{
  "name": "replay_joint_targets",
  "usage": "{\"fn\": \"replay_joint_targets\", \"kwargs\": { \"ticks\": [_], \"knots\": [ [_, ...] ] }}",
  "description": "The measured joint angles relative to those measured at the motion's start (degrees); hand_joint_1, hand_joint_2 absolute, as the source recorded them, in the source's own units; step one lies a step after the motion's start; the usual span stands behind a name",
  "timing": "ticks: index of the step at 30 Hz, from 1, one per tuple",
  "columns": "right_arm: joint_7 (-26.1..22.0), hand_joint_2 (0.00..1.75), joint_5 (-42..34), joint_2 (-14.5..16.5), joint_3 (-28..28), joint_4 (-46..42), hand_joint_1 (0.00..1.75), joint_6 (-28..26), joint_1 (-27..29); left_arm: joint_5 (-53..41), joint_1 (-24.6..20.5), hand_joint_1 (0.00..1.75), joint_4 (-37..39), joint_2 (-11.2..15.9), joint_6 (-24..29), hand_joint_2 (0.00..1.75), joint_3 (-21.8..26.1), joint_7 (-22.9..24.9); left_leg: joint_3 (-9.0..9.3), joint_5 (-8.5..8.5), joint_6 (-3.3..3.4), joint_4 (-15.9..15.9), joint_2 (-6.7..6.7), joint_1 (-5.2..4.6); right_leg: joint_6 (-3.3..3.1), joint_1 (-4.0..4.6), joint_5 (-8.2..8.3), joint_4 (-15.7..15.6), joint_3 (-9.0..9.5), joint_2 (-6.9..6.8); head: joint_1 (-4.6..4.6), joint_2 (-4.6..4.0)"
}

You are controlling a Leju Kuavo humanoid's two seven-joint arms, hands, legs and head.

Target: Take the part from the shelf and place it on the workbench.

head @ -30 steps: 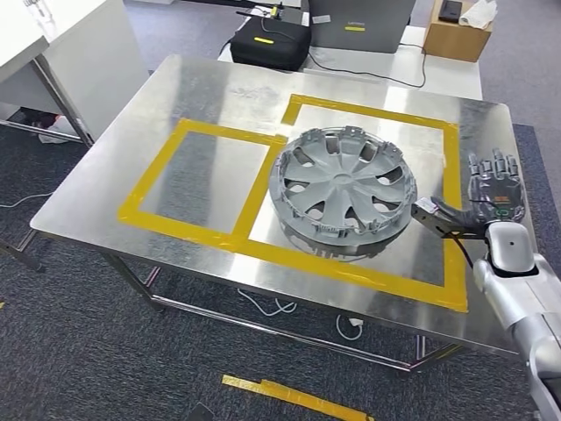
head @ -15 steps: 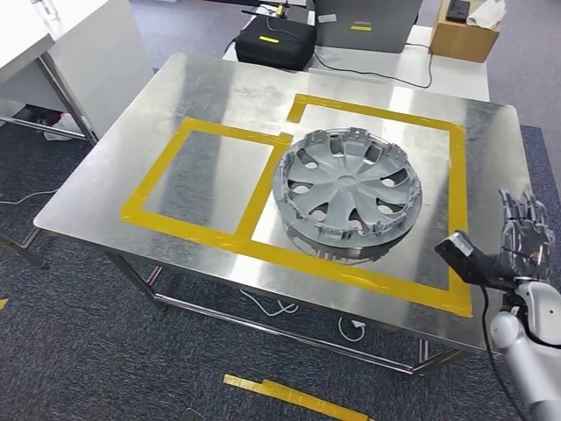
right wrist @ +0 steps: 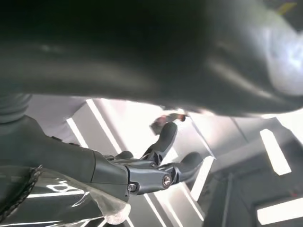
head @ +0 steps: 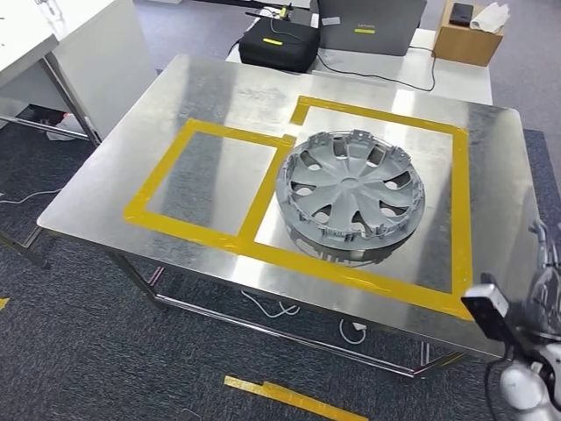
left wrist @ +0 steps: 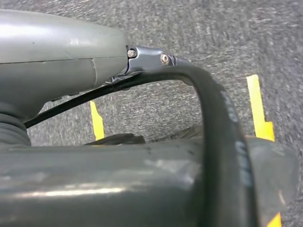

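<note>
Nearest us, our right hand (head: 543, 294) hangs at the table's (head: 198, 96) near right corner, off its edge; in the right wrist view its fingers (right wrist: 168, 135) are spread apart and hold nothing. In the left wrist view our left hand (left wrist: 71, 56) hangs over the grey carpet (left wrist: 232, 33); we cannot tell how its fingers lie. On the table the wheel cover (head: 351, 189) lies flat inside the right-hand square of yellow tape (head: 377, 285), well apart from our right hand. Beyond the table sit a black case (head: 278, 44) and a cardboard box (head: 466, 39).
</note>
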Motion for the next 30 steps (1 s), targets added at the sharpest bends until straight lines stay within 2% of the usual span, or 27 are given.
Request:
{"fn": "replay_joint_targets", "kwargs": {
  "ticks": [2,4,6,7,8,9,10,12,13,14,15,17,18,19,20,22,23,24,25,26,28,29,30],
  "knots": [
    [-9.57,0.00,-6.74,5.71,-3.71,-3.60,0.00,-0.09,5.10,0.07,0.33,0.00,0.00,-0.19,0.45,0.00,0.59,0.13,0.67,0.52,0.42,-1.07,0.00,0.13,0.35,0.09,-0.11,-0.32,0.68,0.11,0.00,0.00],
    [-15.59,0.00,-13.68,11.24,-9.97,-3.67,0.00,3.16,6.89,0.11,0.42,0.00,0.00,-0.50,0.75,0.00,1.19,0.14,1.46,1.28,0.86,-2.69,0.41,0.37,0.35,0.18,-2.12,1.59,-0.11,0.58,0.16,0.00],
    [-17.24,0.00,-18.40,15.02,-18.25,0.62,0.00,5.80,6.24,0.17,0.37,0.00,0.00,-0.83,1.04,0.00,1.82,0.16,1.56,1.53,1.10,-3.21,0.87,0.35,0.26,0.17,-5.90,7.89,-3.01,0.94,0.37,0.00],
    [-17.45,0.00,-19.95,16.21,-22.42,4.08,0.00,6.38,5.60,0.28,0.39,0.00,0.00,-0.95,1.19,0.00,2.14,0.18,1.39,1.55,1.12,-3.18,1.06,0.28,0.37,0.18,-7.30,11.33,-4.59,1.02,0.41,0.00],
    [-17.56,0.00,-21.15,17.06,-26.34,8.01,0.00,6.71,4.89,0.40,0.46,0.00,0.00,-1.05,1.31,0.00,2.49,0.22,1.21,1.56,1.09,-3.09,1.24,0.21,0.48,0.18,-7.77,13.44,-5.48,1.03,0.44,0.00],
    [-17.62,0.00,-22.06,17.68,-29.70,11.82,0.00,6.94,4.20,0.52,0.54,0.00,0.00,-1.12,1.42,0.00,2.84,0.27,0.99,1.60,1.04,-2.96,1.51,0.18,0.60,0.14,-7.14,13.56,-5.43,1.00,0.47,0.00],
    [-17.69,0.00,-22.84,18.09,-32.65,15.56,0.00,7.06,3.44,0.62,0.61,0.00,0.00,-1.20,1.54,0.00,3.18,0.31,0.75,1.64,0.96,-2.76,1.87,0.18,0.72,0.08,-5.52,11.36,-4.20,0.87,0.48,0.00],
    [-17.82,0.00,-24.32,18.43,-37.49,23.71,0.00,6.61,1.19,0.79,0.63,0.00,-0.01,-1.32,1.95,0.00,3.77,0.45,0.43,1.71,0.53,-2.23,2.78,0.12,0.83,0.02,-1.95,3.96,-0.20,-0.33,0.47,0.01],
    [-17.83,0.00,-25.08,18.29,-39.76,28.60,0.00,6.03,-0.28,0.92,0.61,0.00,-0.01,-1.38,2.20,0.00,4.08,0.54,0.43,1.71,0.19,-1.95,3.22,0.08,0.64,0.15,-0.64,1.54,0.99,-0.92,0.44,0.01],
    [-17.86,0.00,-25.70,18.10,-41.99,33.89,0.00,5.23,-1.80,1.06,0.58,0.00,-0.01,-1.46,2.46,0.00,4.40,0.61,0.45,1.72,-0.20,-1.63,3.58,0.04,0.28,0.28,-0.17,0.29,1.35,-1.31,0.47,0.01],
    [-17.81,0.00,-26.16,17.87,-44.10,38.92,0.00,4.46,-3.02,1.21,0.55,0.00,-0.01,-1.54,2.69,0.00,4.73,0.67,0.50,1.78,-0.60,-1.48,3.90,0.05,-0.27,0.47,-0.01,0.55,0.91,-1.21,0.48,0.01],
    [-17.43,0.00,-26.30,17.62,-47.44,47.22,0.00,2.69,-4.62,1.45,0.58,0.00,0.00,-1.66,3.01,0.00,5.36,0.67,0.37,1.65,-1.43,-1.06,4.31,0.16,-1.37,0.46,0.15,0.46,0.04,-0.51,0.59,0.00],
    [-16.86,0.00,-26.06,17.57,-48.62,50.69,0.00,1.84,-5.28,1.60,0.63,0.00,0.00,-1.68,3.24,0.00,5.68,0.67,0.14,0.65,-1.88,-0.46,4.09,0.27,-1.93,0.43,0.52,0.53,-0.37,-0.16,0.56,0.00],
    [-16.15,0.00,-25.68,17.54,-49.50,53.76,0.00,0.95,-5.94,1.73,0.72,0.00,0.00,-1.69,3.55,0.00,6.00,0.67,-0.29,-1.36,-2.29,1.10,3.66,0.38,-2.40,0.37,1.00,0.49,-0.88,0.19,0.57,0.00],
    [-15.37,0.00,-25.28,17.52,-50.20,56.49,0.00,0.30,-6.55,1.88,0.77,0.00,0.00,-1.70,3.91,0.00,6.30,0.67,-0.97,-4.19,-2.62,3.76,3.06,0.49,-2.73,0.37,1.56,0.51,-1.32,0.56,0.53,0.00],
    [-14.42,0.00,-24.80,17.50,-51.02,60.47,0.00,-0.32,-7.46,2.03,0.78,0.00,0.00,-1.73,4.50,0.00,6.82,0.67,-2.28,-9.78,-2.89,10.77,2.39,0.57,-2.97,0.54,2.67,0.63,-2.37,1.44,0.53,0.00],
    [-14.21,0.00,-24.69,17.48,-51.36,62.08,0.00,-0.39,-7.78,2.07,0.76,0.00,0.00,-1.75,4.63,0.00,7.02,0.68,-2.36,-11.07,-2.86,13.35,2.31,0.57,-2.98,0.63,3.23,0.74,-2.98,1.88,0.52,0.00],
    [-14.02,0.00,-24.63,17.45,-51.65,63.39,0.00,-0.44,-8.00,2.08,0.75,0.00,0.00,-1.78,4.73,0.00,7.17,0.68,-1.56,-11.18,-2.72,14.03,2.26,0.57,-2.97,0.73,3.76,0.84,-3.71,2.37,0.53,0.00],
    [-13.38,0.00,-24.35,17.39,-51.88,64.52,0.00,-0.57,-8.19,2.09,0.73,0.00,0.00,-1.87,4.93,0.00,7.28,0.68,0.20,-10.34,-2.46,12.57,2.11,0.55,-2.94,0.83,4.27,0.93,-4.41,2.87,0.53,0.00],
    [-12.11,0.00,-23.80,17.32,-52.03,65.52,0.00,-0.77,-8.41,2.13,0.71,0.00,0.00,-2.05,5.25,0.00,7.39,0.67,2.99,-8.95,-2.05,8.94,1.65,0.52,-2.88,0.91,4.76,0.98,-5.04,3.44,0.53,0.00],
    [-7.17,0.00,-21.75,17.29,-52.08,67.52,0.00,-1.37,-8.87,2.21,0.56,0.00,0.00,-2.52,5.94,0.00,7.68,0.66,8.63,-7.10,-1.11,0.26,-0.49,0.40,-2.52,0.98,5.80,0.96,-5.95,4.57,0.60,0.00],
    [-4.30,0.00,-20.52,17.33,-52.02,68.47,0.00,-1.62,-9.05,2.25,0.49,0.00,0.00,-2.75,6.16,0.00,7.86,0.64,10.28,-6.57,-0.80,-2.56,-1.43,0.30,-2.19,0.92,6.36,0.85,-6.21,5.11,0.60,0.00],
    [-1.54,0.00,-19.31,17.40,-51.92,69.36,0.00,-1.77,-9.15,2.25,0.42,0.00,0.00,-2.93,6.27,0.00,8.03,0.62,10.85,-6.42,-0.62,-3.74,-1.94,0.15,-1.80,0.79,6.92,0.70,-6.40,5.57,0.60,0.00]
  ]
}}
